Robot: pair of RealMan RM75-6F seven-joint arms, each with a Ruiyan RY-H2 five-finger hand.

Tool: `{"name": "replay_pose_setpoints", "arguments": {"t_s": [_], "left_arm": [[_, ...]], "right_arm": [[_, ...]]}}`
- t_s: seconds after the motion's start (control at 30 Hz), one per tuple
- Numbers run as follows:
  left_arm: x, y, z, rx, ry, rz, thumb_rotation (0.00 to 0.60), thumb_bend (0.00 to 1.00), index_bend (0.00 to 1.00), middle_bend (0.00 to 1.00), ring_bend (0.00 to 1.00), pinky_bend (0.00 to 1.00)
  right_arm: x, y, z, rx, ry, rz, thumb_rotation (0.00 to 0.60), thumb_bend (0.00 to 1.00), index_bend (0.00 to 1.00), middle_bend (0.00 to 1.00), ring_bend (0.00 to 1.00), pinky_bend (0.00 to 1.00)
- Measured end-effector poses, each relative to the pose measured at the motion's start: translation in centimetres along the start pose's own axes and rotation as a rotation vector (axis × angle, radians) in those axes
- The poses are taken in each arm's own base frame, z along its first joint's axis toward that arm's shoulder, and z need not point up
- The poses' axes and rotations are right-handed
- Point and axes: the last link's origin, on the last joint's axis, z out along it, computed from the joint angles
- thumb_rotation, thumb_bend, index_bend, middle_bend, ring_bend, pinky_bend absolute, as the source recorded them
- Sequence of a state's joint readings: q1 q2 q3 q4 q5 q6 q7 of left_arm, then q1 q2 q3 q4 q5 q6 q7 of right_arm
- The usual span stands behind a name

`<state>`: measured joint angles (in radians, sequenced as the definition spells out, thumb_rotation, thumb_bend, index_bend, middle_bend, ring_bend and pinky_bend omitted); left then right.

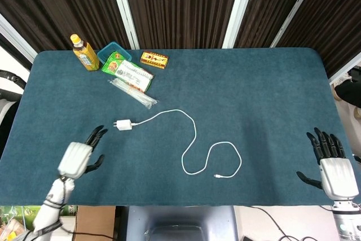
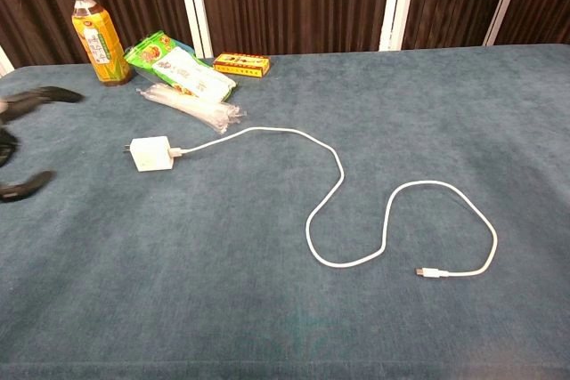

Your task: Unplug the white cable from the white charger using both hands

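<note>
The white charger (image 1: 124, 124) (image 2: 150, 153) lies on the blue table, prongs pointing left, with the white cable (image 1: 194, 139) (image 2: 343, 184) plugged into its right side. The cable loops right and ends in a free plug (image 1: 218, 176) (image 2: 426, 272). My left hand (image 1: 80, 155) (image 2: 20, 144) hovers open, fingers spread, a short way left of and nearer than the charger, not touching it. My right hand (image 1: 330, 159) is open at the table's near right corner, far from the cable; the chest view does not show it.
A tea bottle (image 1: 84, 52) (image 2: 95, 35), a green snack packet (image 1: 128, 72) (image 2: 178, 67), a clear plastic sleeve (image 1: 133, 92) (image 2: 189, 105), a teal tub (image 1: 113, 51) and a small yellow box (image 1: 154, 58) (image 2: 241, 63) are grouped at the far left, behind the charger.
</note>
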<state>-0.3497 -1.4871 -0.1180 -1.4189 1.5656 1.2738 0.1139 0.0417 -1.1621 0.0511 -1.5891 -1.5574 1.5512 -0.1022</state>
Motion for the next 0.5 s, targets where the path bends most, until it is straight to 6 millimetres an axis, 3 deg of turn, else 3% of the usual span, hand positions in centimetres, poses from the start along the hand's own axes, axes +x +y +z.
{"name": "replay_pose_setpoints", "arguments": {"t_s": [0.33, 0.5], "left_arm": [[-3.2, 2.4, 7.6, 0.115, -0.037, 0.122, 0.600, 0.40, 0.19, 0.22, 0.96, 1.00], [-4.4, 3.4, 9.5, 0.137, -0.055, 0.140, 0.600, 0.39, 0.20, 0.22, 0.96, 1.00]], "right_arm": [[0.1, 0.4, 0.2, -0.019, 0.001, 0.005, 0.600, 0.21, 0.00, 0.00, 0.00, 0.00], [0.2, 0.5, 0.2, -0.025, -0.003, 0.008, 0.600, 0.21, 0.00, 0.00, 0.00, 0.00]]}}
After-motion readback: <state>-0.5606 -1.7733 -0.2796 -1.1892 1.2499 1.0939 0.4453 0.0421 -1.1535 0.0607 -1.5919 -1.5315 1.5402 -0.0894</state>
